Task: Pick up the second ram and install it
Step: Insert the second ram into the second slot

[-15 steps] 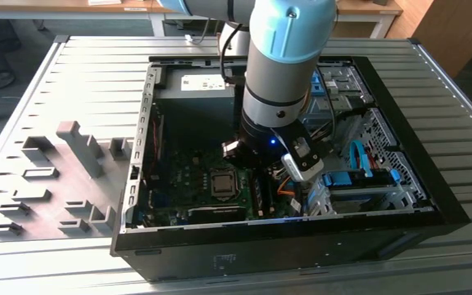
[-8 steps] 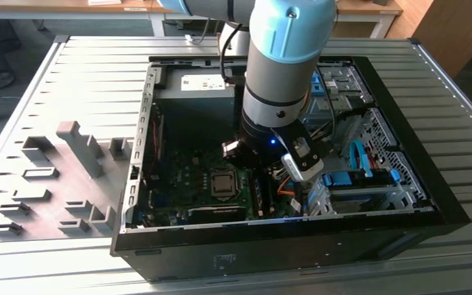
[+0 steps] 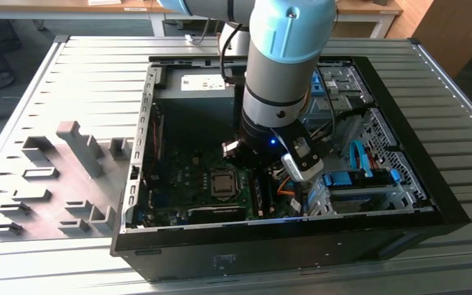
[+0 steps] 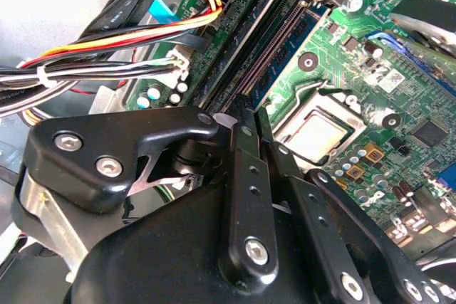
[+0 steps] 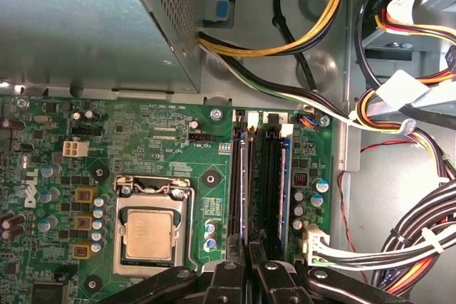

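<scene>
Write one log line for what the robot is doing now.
gripper: fingers together | place: over memory slots | second ram: cannot tell if held or seated

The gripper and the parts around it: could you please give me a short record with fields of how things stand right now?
arm: reaches down into the open computer case in the exterior view
gripper: low over the motherboard, directly above the memory slots
beside the slots: processor socket, its metal lid bare
cables: bundled wires on the slots' other side, apart from the gripper
load in gripper: cannot tell
</scene>
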